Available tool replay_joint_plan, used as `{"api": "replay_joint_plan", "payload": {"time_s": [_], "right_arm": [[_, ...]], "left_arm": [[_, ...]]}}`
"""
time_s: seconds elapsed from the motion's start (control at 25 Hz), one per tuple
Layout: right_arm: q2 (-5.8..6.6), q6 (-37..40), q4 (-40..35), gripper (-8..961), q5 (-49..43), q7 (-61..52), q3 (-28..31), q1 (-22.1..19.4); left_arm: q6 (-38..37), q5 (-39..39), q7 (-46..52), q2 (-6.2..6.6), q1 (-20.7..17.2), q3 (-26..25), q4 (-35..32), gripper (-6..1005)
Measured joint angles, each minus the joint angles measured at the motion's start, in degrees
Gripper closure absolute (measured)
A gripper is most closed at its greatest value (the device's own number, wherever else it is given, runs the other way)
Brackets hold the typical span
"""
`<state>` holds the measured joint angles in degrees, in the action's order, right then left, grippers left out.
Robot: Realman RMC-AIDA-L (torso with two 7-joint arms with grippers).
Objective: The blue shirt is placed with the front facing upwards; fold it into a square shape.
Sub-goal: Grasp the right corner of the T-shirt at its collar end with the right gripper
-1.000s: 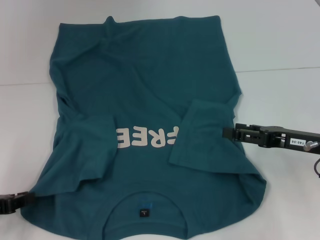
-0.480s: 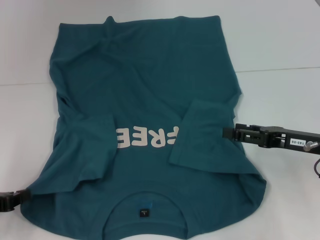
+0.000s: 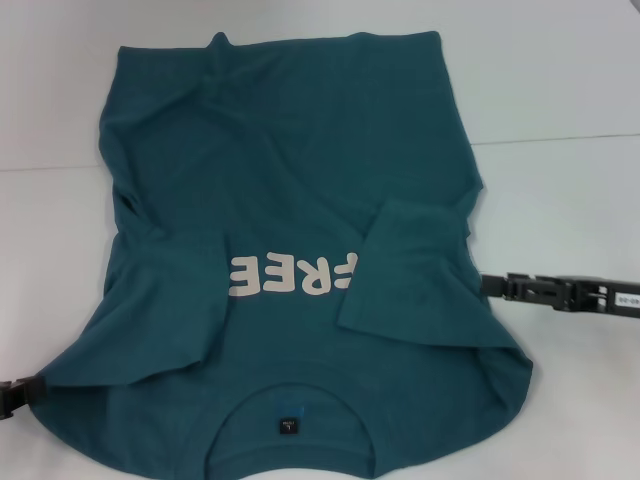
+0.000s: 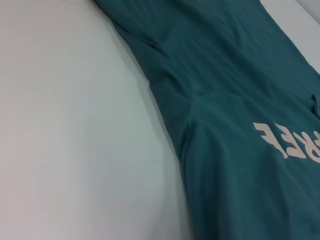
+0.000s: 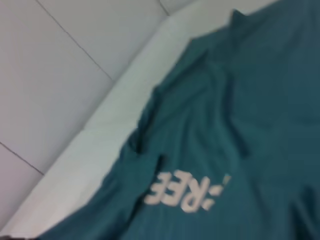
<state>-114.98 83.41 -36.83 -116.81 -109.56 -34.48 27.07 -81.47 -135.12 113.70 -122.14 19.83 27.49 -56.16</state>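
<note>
Dark teal-blue cotton T-shirt (image 3: 300, 230) lies front-up, both sleeves folded inward for squaring; right gripper (image 3: 492, 286) beside it, left gripper (image 3: 12, 392) at shoulder edge, left shut on the cloth, right grip state indiscernible.

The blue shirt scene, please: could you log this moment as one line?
blue shirt: face up, both sleeves folded in | right gripper: beside right sleeve, apart | left gripper: at left shoulder edge | table

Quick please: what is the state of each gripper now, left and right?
Left gripper: at the near left edge of the blue shirt; jaws shut, pinching it.
Right gripper: beside the folded right sleeve, holding nothing; jaws cannot be told.
</note>
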Motion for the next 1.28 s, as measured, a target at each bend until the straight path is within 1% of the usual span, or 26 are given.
{"api": "replay_joint_plan", "payload": {"time_s": [0.08,0.24,0.4,0.6,0.68,1.04,1.28], "right_arm": [[0.76,0.01,-0.12,143,-2.10,-2.14,0.22,-0.46],[1.81,0.30,-0.15,144,-4.02,-5.67,0.00,-1.57],[2.31,0.49,-0.15,145,-4.34,-7.44,-0.14,-2.62],[2.48,0.78,0.21,145,-5.15,-7.70,-0.21,-3.37],[2.39,0.45,0.47,146,-6.13,-7.71,-0.21,-3.13],[0.28,-0.99,0.58,147,-8.96,-7.73,-0.31,-1.44],[-0.02,-1.43,1.15,148,-9.05,-7.76,-0.30,-1.24]], "left_arm": [[-0.16,-0.01,0.02,-0.05,-0.02,0.11,-0.13,1001],[-0.21,-0.04,0.02,-0.05,-0.05,0.13,-0.14,1001],[-0.23,-0.05,0.02,-0.03,-0.08,-0.08,-0.09,1001],[-0.25,-0.05,0.02,0.05,0.29,-0.06,0.36,1000],[-0.25,-0.05,0.03,0.05,0.39,0.06,0.40,1000],[-0.27,0.02,-0.02,0.09,0.56,0.28,0.44,1001],[-0.27,0.02,-0.12,0.18,0.60,0.29,0.44,1000]]}}
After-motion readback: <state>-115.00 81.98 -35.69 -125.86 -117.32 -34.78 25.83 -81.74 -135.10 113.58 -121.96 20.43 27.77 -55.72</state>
